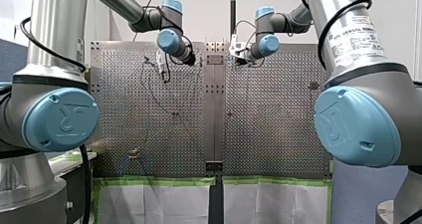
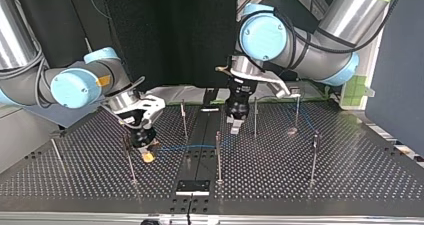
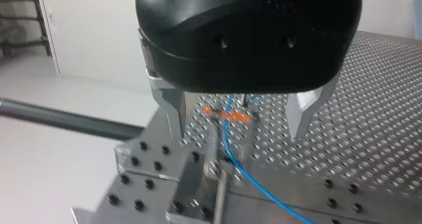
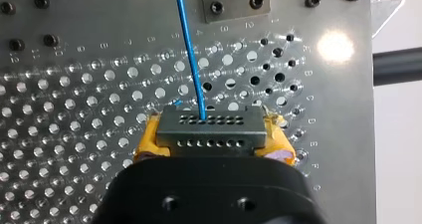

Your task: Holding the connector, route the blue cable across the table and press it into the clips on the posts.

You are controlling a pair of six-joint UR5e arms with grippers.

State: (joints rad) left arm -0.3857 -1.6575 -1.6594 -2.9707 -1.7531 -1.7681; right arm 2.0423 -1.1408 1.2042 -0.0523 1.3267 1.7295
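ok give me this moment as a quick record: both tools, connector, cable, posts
left tool: open, orange clip seen between its metal fingers
right tool: shut on the connector, yellow pads
blue cable: runs from the connector across the table, passing the orange clip
posts: several, thin, upright on the table
cable seated in clip: cannot tell
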